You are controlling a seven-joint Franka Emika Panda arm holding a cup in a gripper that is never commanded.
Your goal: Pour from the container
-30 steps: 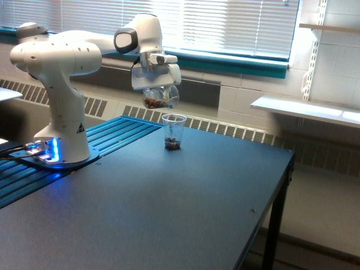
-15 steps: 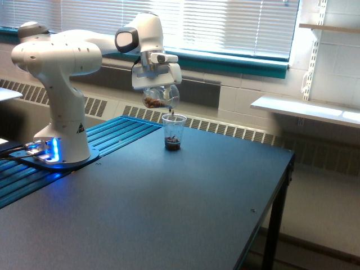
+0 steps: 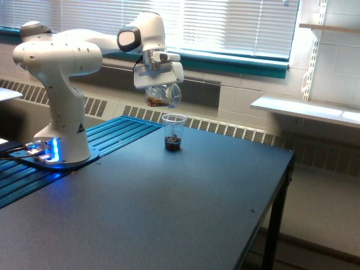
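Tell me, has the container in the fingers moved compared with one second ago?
Hardly. The container has gone only slightly toward the exterior view's right. Judged against the standing cup on the table, the gap above the cup's rim is about the same.

The white arm (image 3: 62, 56) rises from its base at the exterior view's left, reaches rightward, and points its gripper (image 3: 160, 90) nearly sideways, clamped on the tilted container (image 3: 162, 97).
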